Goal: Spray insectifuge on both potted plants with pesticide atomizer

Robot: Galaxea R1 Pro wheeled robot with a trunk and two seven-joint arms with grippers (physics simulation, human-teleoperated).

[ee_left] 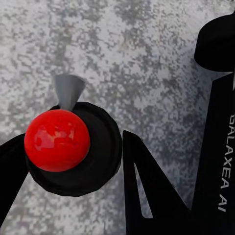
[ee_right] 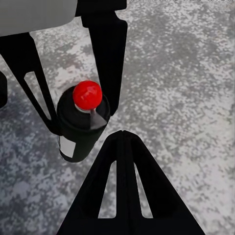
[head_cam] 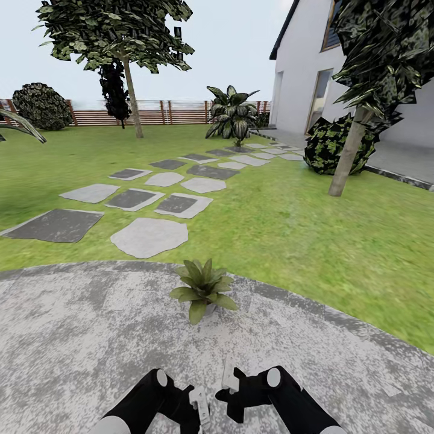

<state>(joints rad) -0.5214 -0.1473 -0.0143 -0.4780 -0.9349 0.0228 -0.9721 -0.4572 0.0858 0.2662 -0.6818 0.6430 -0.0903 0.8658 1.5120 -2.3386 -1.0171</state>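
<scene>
Both my arms reach low over the patio [head_cam: 72, 337]. My left hand [ee_left: 73, 161] grips the atomizer [ee_left: 73, 152]; my right hand [ee_right: 117, 122] hangs closed and empty beside it. A plant [head_cam: 202, 288] sits just ahead.

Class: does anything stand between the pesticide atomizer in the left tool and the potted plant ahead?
Nothing visible. Only bare patio lies between the pesticide atomizer, held in the left tool, and the potted plant.

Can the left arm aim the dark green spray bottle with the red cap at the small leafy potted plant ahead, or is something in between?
Probably yes: the left gripper holds the bottle, and bare grey paving lies between it and the potted plant.
</scene>
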